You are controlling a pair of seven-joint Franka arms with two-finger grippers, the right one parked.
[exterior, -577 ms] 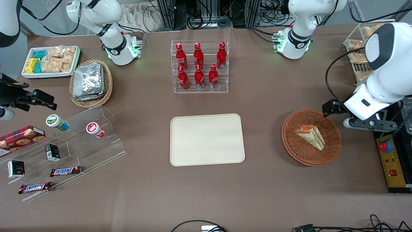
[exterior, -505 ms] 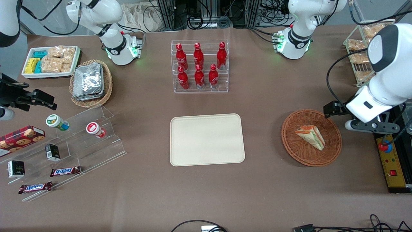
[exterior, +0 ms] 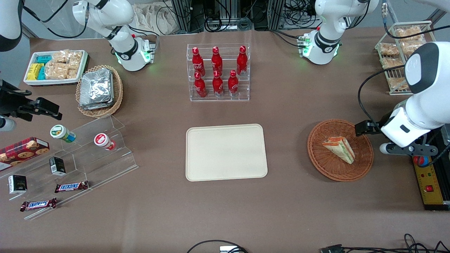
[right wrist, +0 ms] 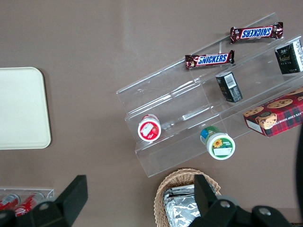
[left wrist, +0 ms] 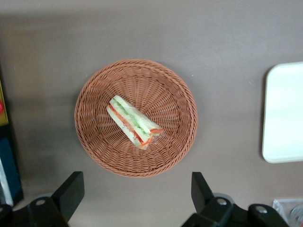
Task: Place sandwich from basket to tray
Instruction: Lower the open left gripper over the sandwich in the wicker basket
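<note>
The sandwich (exterior: 339,149) (left wrist: 134,121), a pale bread wedge with orange-red and green layers, lies on its side in the round reddish-brown basket (exterior: 337,175) (left wrist: 180,137). My left gripper (exterior: 407,150) (left wrist: 136,194) hangs high above the table just beside the basket, toward the working arm's end. It is open, its black fingers (left wrist: 71,193) spread wide over bare tablecloth, clear of the basket rim. The cream-beige tray (exterior: 225,153) (left wrist: 284,113) (right wrist: 21,109) lies flat mid-table with nothing on it, toward the parked arm's end from the basket.
A yellow control box (exterior: 427,179) with a red button sits under the arm at the table edge. A wire rack of snack bags (exterior: 400,52) stands farther from the camera. A clear rack of red bottles (exterior: 218,72) stands farther back than the tray.
The left arm has barely moved beside the basket. Sandwich, basket and tray have not moved.
</note>
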